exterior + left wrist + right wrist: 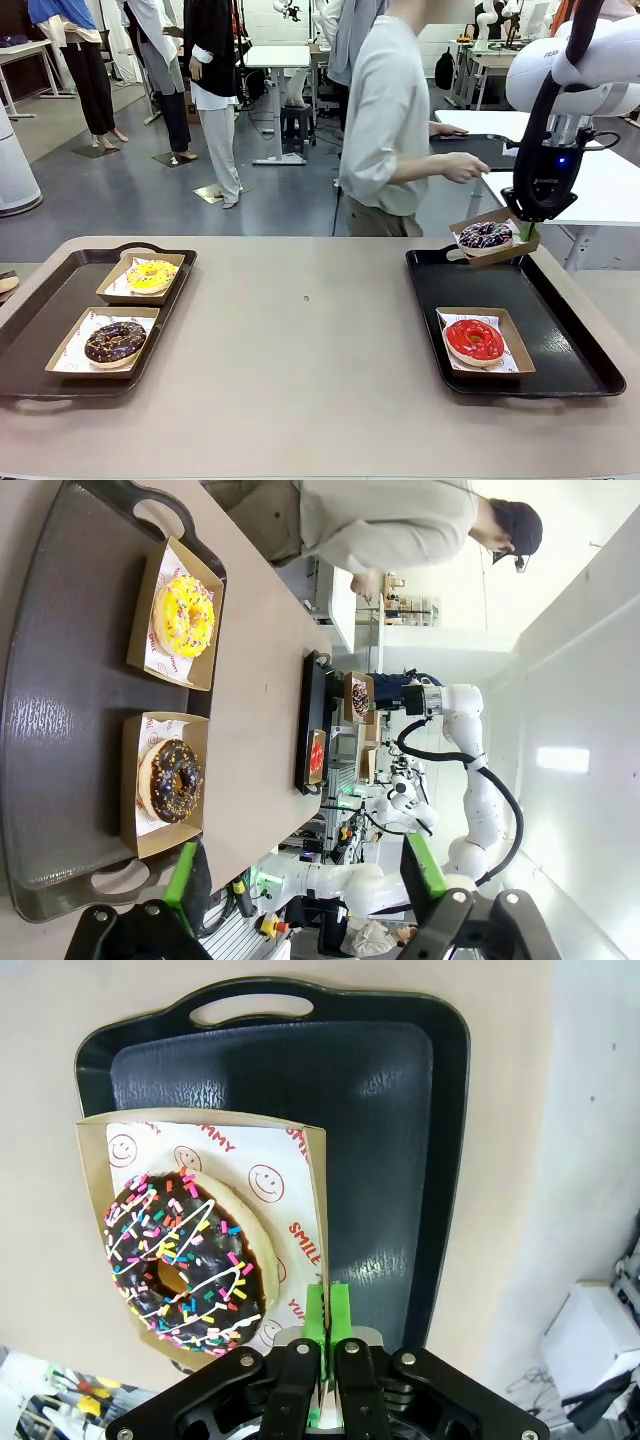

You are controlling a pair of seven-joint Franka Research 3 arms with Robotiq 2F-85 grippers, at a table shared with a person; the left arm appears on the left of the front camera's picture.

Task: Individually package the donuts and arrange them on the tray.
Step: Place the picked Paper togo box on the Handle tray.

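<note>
My right gripper (526, 228) is shut on the edge of a cardboard box (500, 218) that holds the dark purple sprinkled donut (485, 236). The box hangs tilted just above the far edge of the right black tray (560, 330). In the right wrist view the green pads (316, 1312) pinch the box's paper-lined rim (312, 1210), with the donut (185, 1260) to their left over the tray (370, 1110). The red donut (474, 340) lies boxed on that tray. The yellow donut (151, 275) and the chocolate donut (115, 342) sit boxed on the left tray (40, 300). My left gripper (303, 865) is open, off to the side of the left tray, pointing across the table.
A person stands at the table's far side, turned away, one hand (465, 167) stretched toward a white table behind. The tan tabletop (310, 340) lies between the two trays. The right tray has bare room to the right of the held box.
</note>
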